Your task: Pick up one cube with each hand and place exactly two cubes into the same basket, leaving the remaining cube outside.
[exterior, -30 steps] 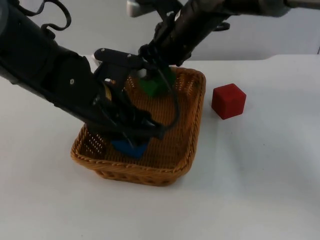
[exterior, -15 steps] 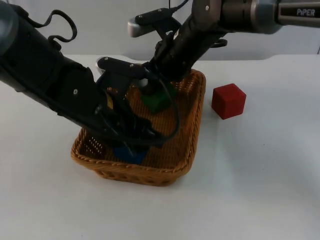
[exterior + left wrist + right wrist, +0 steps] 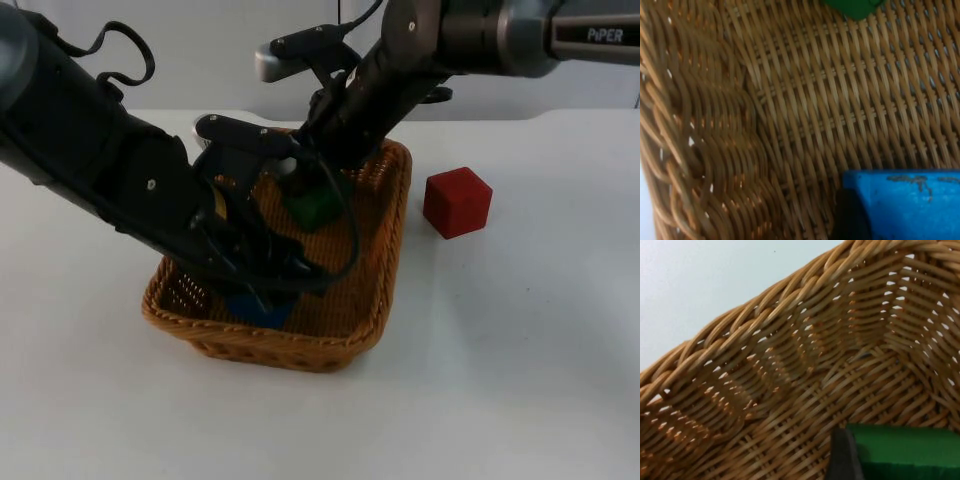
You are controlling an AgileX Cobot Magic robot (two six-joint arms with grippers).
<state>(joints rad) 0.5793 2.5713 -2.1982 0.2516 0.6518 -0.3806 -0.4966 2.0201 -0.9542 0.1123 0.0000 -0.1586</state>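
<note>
Cubes both sit low inside the basket (image 3: 385, 250): the blue cube (image 3: 262, 310) lies directly under the left gripper (image 3: 268, 296), the green cube (image 3: 318, 203) under the right gripper (image 3: 300, 180). Each gripper seems to hold its cube. The red cube (image 3: 457, 202) stands apart on the counter (image 3: 520, 350).

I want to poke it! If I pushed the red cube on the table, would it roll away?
Probably not: the red cube has flat faces and sits flat on the white table, so it would likely slide. Its matte surface looks foam-like, so maybe light and not slippery.
</note>
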